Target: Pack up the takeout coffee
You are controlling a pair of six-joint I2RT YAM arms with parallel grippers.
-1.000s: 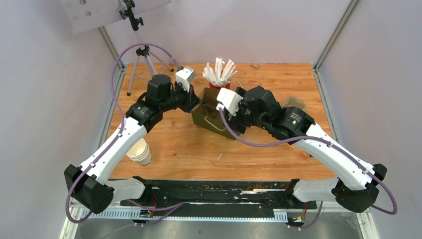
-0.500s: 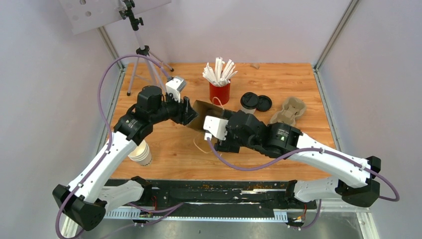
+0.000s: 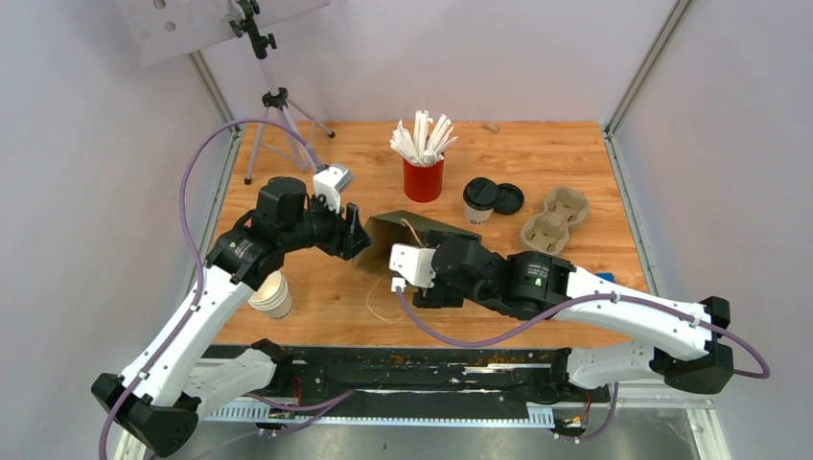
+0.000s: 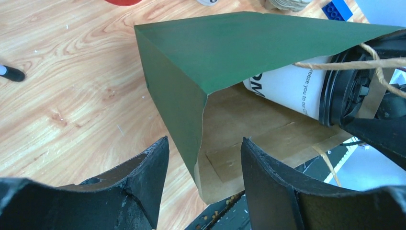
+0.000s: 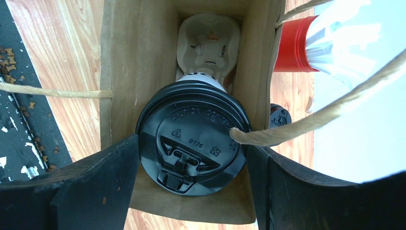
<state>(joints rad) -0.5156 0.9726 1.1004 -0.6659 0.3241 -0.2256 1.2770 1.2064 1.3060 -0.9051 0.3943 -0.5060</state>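
Green and tilted toward me, the paper bag [image 4: 230, 48] sits just ahead of my left gripper [image 4: 205, 146]. Its fingers are spread and released, with the edge of the bag's side wall in line with the gap and not pinched. I judge this hand waits there to steady the mouth. To the right, my right gripper [image 5: 194, 149] reaches into that mouth, grasping the takeout coffee [image 4: 287, 88] with one finger at each side of its black lid [image 5: 191, 139]. The cup is already inside, lid toward my wrist, so it goes in base first. Beyond it lies a pulp carrier [image 5: 208, 40], probably its seat.
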